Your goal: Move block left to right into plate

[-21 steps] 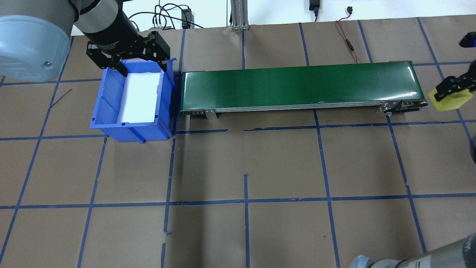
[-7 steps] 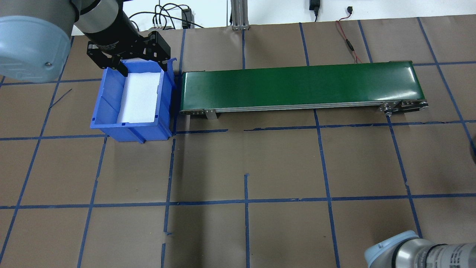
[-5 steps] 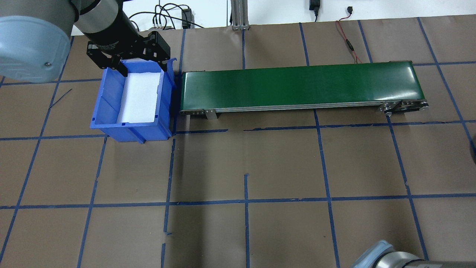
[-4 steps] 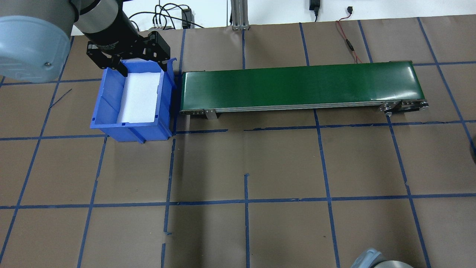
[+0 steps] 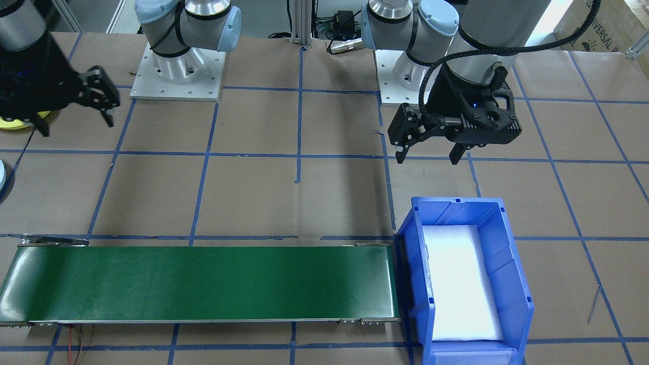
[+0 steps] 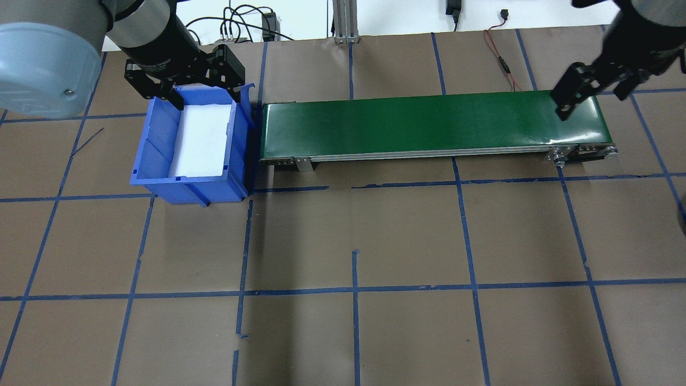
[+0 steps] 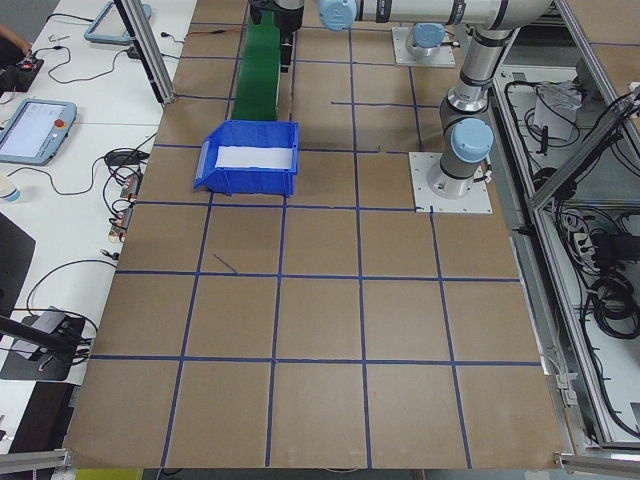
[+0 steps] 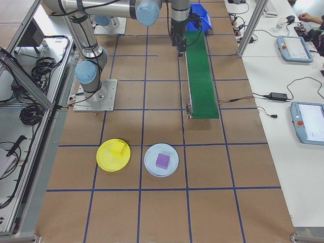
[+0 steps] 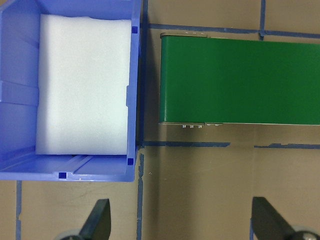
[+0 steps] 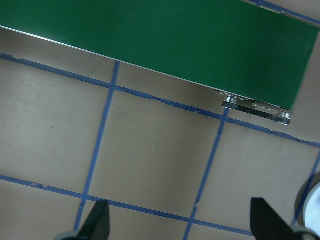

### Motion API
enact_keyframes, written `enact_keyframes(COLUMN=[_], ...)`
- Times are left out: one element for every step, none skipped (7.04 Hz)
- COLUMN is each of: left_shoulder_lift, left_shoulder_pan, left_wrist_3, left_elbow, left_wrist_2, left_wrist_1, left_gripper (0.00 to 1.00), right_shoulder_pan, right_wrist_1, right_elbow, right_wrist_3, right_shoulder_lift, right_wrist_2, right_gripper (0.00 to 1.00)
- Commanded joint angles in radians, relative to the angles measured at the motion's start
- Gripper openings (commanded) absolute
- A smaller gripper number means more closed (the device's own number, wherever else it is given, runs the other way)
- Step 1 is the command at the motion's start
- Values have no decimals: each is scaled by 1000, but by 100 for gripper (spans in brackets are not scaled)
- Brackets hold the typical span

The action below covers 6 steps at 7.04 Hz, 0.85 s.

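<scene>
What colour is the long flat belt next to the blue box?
Dark green. The belt shows best in the overhead exterior view, beside the blue box.

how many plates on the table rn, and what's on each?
2. Both past the conveyor's right end: a yellow plate with a yellow block on it, and beside it a pale blue plate with a purple block on it. Nothing else plate-like shows.
</scene>
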Motion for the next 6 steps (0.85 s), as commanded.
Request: enact_keyframes(left_shoulder_lift=[0,0,0,0,0,0], left_shoulder_pan=[0,0,-1,-1,-1,-1], left_wrist_3=[0,0,0,0,0,0], left_elbow=[0,0,0,0,0,0], left_wrist_2=[0,0,0,0,0,0], left_wrist_1=[0,0,-2,-2,-2,-2], left_gripper=[100,100,100,100,100,100], right_shoulder_pan=[129,124,114,110,107,107], right_wrist_1=[7,13,30,97,107,168], right_elbow=[-9,-4,-19,-39,-102,-186], right_wrist_3=[288,305,285,335,365,371], right_shoulder_lift=[-35,-32,-33,-27,6,61], right_wrist_2=[129,132,104,93,64,13], right_gripper=[100,100,100,100,100,100])
